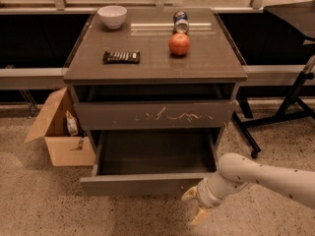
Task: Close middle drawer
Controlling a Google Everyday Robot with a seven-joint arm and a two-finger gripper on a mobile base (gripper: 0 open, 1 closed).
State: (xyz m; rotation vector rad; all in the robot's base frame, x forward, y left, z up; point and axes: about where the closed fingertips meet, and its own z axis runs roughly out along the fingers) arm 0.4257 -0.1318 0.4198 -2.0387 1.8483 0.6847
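The middle drawer [142, 184] is pulled far out of the dark grey cabinet [155, 65], and its empty inside shows. Its plain flat front faces me low in the view. Above it, the taller front with white scratch marks [155, 114] stands slightly out. My gripper [196, 205] is at the end of the white arm [266, 177], just below and in front of the right end of the middle drawer's front. Its pale fingers [200, 215] are spread apart and hold nothing. The upper finger is at the front's lower edge.
On the cabinet top are a white bowl [112, 16], a dark snack bar [121, 57], a red apple [179, 44] and a can [180, 21]. An open cardboard box [61, 134] stands left of the cabinet. A black stand's legs [285, 114] are at the right.
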